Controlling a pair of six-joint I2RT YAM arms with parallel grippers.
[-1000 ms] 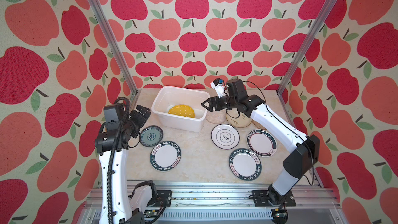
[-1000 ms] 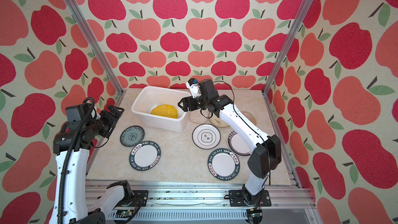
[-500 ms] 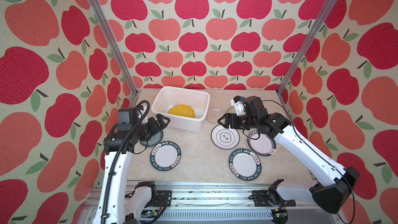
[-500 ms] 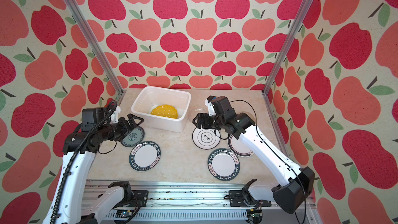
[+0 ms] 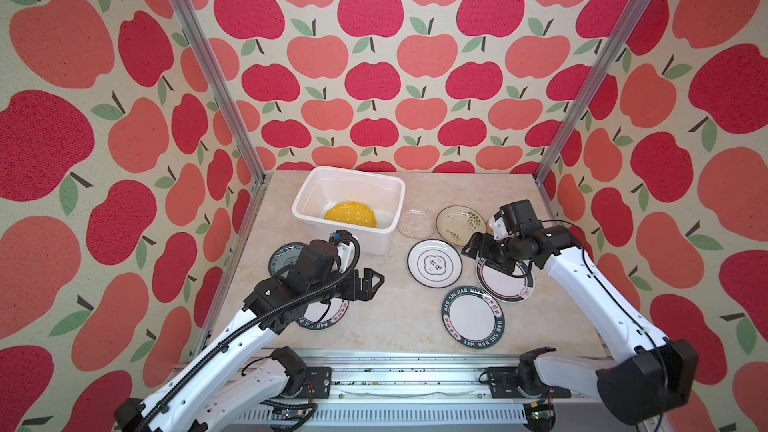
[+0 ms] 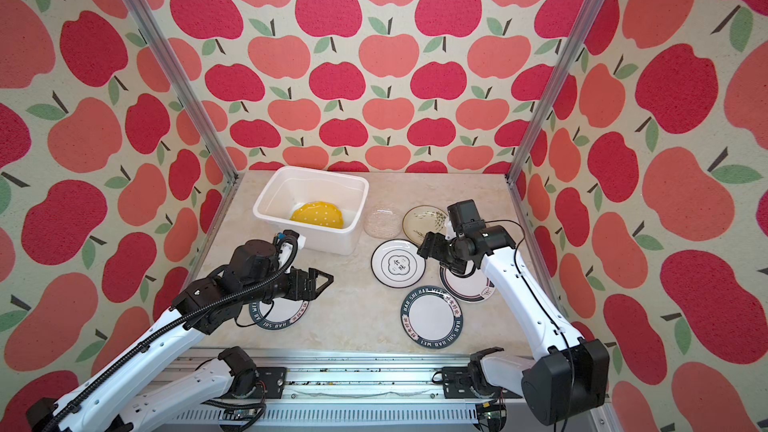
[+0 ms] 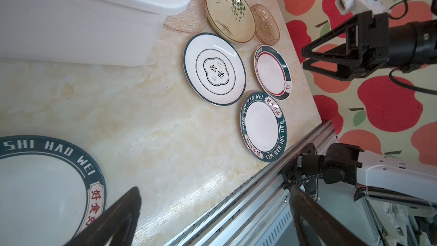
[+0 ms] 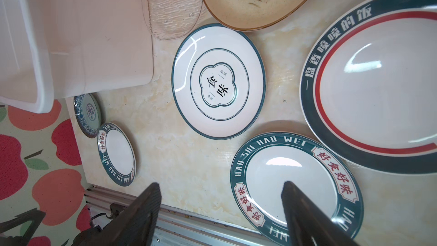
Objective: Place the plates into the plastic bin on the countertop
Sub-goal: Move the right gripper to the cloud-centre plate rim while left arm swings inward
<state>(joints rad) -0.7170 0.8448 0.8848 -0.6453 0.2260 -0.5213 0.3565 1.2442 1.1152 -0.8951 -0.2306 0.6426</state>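
Observation:
The white plastic bin point(image 5: 367, 238) stands at the back of the countertop point(image 5: 395, 326) with a yellow dotted plate point(image 5: 350, 214) inside. Right of it lie a clear glass plate point(image 5: 412, 221), a cream leaf plate point(image 5: 460, 220), an emblem plate point(image 5: 434, 263), a red-banded plate point(image 5: 505, 286) and a lettered plate point(image 5: 473, 317). My right gripper point(image 5: 471, 245) hovers open and empty between the leaf and red-banded plates. Left of centre, my left gripper point(image 5: 374, 282) is open and empty, its arm over a second lettered plate point(image 5: 328, 320). A blue patterned plate point(image 5: 282, 255) lies beside the bin.
A brown glass plate point(image 7: 264, 24) lies right of the leaf plate, near the right wall. Aluminium rails point(image 5: 395, 361) edge the countertop's front, and slanted posts point(image 5: 216, 76) stand at both back corners. Apple-patterned walls close in left, right and back.
My left arm swung in from the left wall to over the left lettered plate. My right arm drew back from the bin to the plates on the right.

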